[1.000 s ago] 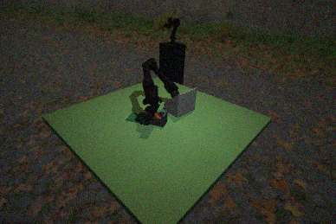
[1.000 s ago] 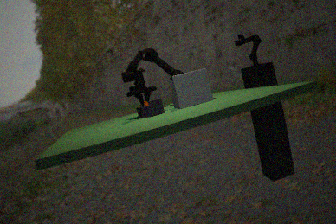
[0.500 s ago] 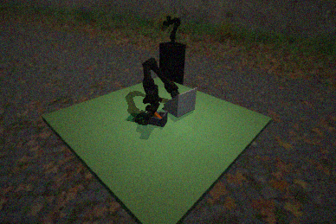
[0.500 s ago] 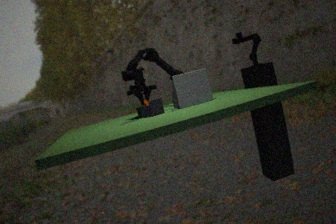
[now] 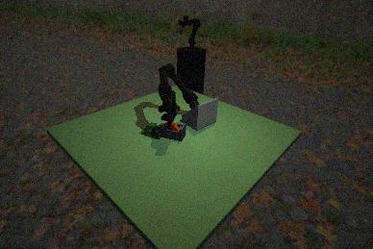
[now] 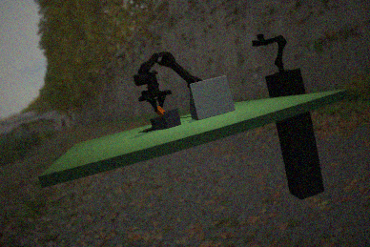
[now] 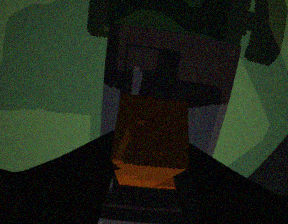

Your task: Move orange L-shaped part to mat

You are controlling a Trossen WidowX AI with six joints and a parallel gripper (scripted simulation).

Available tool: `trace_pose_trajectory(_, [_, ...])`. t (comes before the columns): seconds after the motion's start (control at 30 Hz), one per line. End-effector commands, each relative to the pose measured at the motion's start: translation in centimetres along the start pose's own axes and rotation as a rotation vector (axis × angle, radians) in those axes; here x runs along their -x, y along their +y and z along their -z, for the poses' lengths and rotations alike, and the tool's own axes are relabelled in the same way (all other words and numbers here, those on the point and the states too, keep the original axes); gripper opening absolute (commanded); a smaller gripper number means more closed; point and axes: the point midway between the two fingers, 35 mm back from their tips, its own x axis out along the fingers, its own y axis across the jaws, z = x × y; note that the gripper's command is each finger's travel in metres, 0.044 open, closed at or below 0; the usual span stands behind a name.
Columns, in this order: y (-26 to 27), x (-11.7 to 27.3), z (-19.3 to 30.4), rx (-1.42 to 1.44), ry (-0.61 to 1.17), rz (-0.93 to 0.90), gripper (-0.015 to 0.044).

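Observation:
The orange part (image 5: 176, 126) (image 6: 161, 111) (image 7: 152, 127) is tilted, with one end raised above the grey tray (image 5: 174, 135) (image 6: 168, 121) (image 7: 210, 65). My gripper (image 5: 171, 122) (image 6: 158, 107) (image 7: 145, 143) is shut on the part's raised end, one finger on each side in the wrist view. The pocket shows partly uncovered beyond the part in the wrist view. Whether the lower end still touches the tray is too dark to tell. The tray stands on the green mat (image 5: 192, 185) (image 6: 119, 145) (image 7: 40, 142).
An upright light grey panel or box (image 5: 208, 113) (image 6: 213, 97) stands on the mat close to the tray, beside my arm's lower links. A black pillar (image 5: 190, 69) (image 6: 300, 154) with another small dark arm (image 5: 194, 31) (image 6: 280, 51) stands beyond the mat. Shadows fall around the tray.

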Motion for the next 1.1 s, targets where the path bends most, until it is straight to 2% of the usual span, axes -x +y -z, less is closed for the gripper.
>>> trace_pose_trajectory(0.0, [0.1, 0.9, 0.1, -0.005, 0.010, -0.006, 0.0000])
trace_pose_trajectory(1.07, [0.1, 5.5, 0.1, -0.004, 0.011, -0.006, 0.0000])
